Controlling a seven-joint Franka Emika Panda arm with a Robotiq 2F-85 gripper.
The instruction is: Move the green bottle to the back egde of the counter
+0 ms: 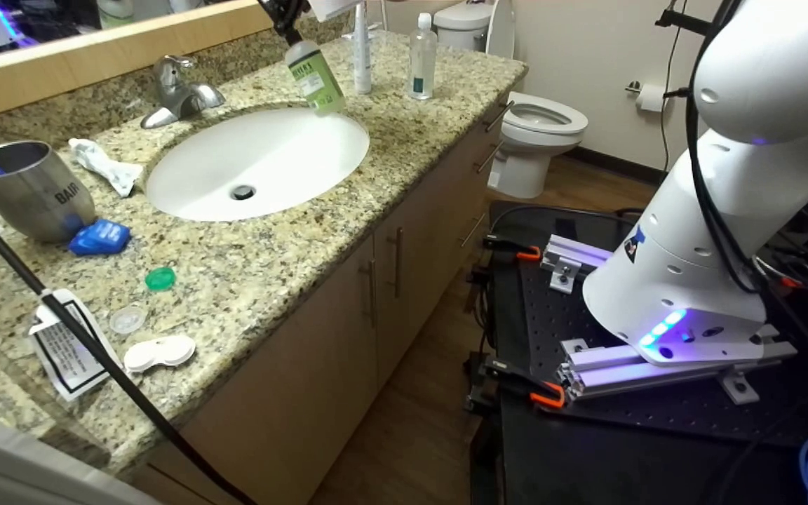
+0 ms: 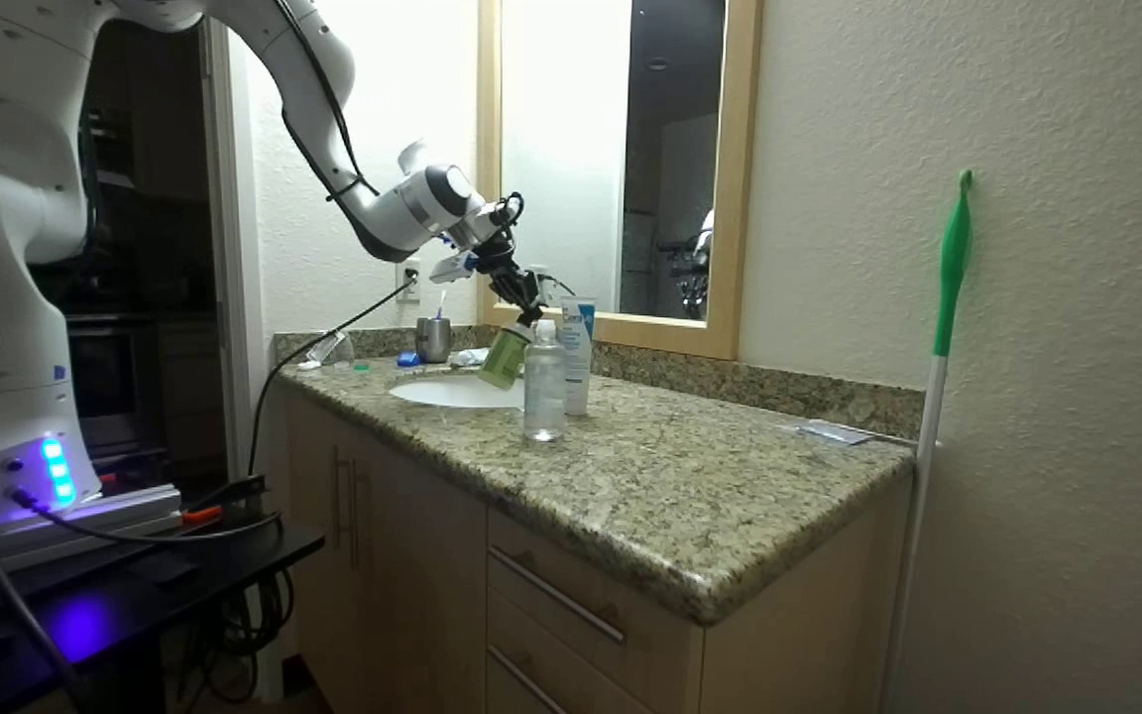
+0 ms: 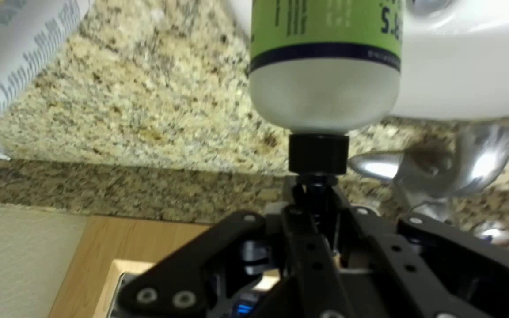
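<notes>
The green-labelled bottle (image 1: 315, 77), with a clear shoulder and black cap, hangs tilted from my gripper (image 1: 290, 29). It also shows tilted in an exterior view (image 2: 507, 355) and fills the top middle of the wrist view (image 3: 325, 66). My gripper (image 3: 311, 187) is shut on the narrow black top just above the cap. The bottle's base is over the sink's end nearest the white tube; I cannot tell whether it touches anything. The speckled granite counter (image 1: 271, 259) lies below, also in an exterior view (image 2: 690, 476).
The white tube (image 1: 362, 59) and a clear bottle (image 1: 422, 63) stand close beside the held bottle. The faucet (image 1: 183, 95) is behind the white sink (image 1: 285, 175). A granite backsplash (image 3: 104, 190) and wooden mirror frame line the back. A metal cup (image 1: 39, 189) stands at the far end.
</notes>
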